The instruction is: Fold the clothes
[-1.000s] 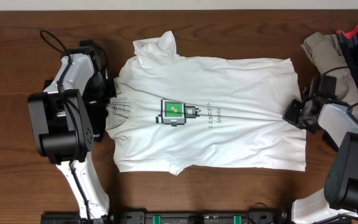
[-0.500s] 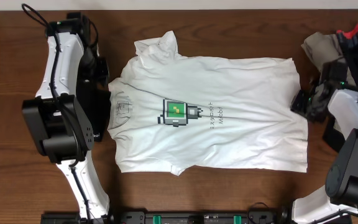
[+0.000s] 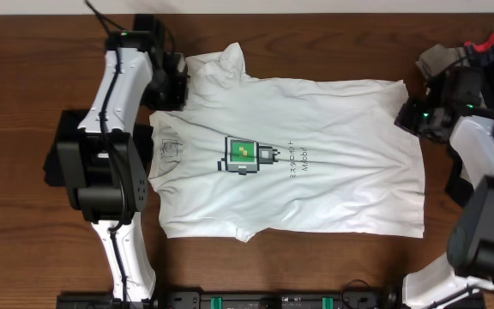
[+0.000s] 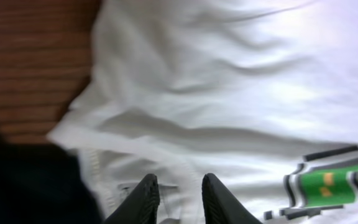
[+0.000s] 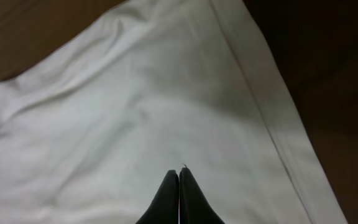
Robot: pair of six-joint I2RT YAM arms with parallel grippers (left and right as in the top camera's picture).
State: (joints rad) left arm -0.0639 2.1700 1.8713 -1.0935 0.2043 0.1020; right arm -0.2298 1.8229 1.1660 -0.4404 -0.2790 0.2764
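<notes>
Well, the left gripper (image 4: 178, 198) hangs just over the collar part of the white T-shirt (image 3: 316, 172). Its fingers stand a little apart. It seems to hold nothing, though the blurred wrist view does not make this sure. The right gripper (image 5: 179, 186) has its fingers pressed fully together with no cloth between them. It is above the hem (image 3: 401, 112), near that hem's far corner.

The T-shirt lies flat, print side up, in the middle of the table (image 3: 24, 51), with the collar toward the left edge and the hem toward the right edge. The far sleeve (image 3: 221, 60) is crumpled.

I judge that the step is to take the far long side and fold it toward the near edge. To do it well, the right jaws must open first. Then both grippers should pinch both layers close to the edge, lift together and keep the cloth tight between them.

Bare wood is free along the far edge and in the left far corner. In the right far corner the pile of other garments (image 3: 487, 60) lies near the hem, so that side has little room. The arm bases (image 3: 101, 180) stand on the near side.
</notes>
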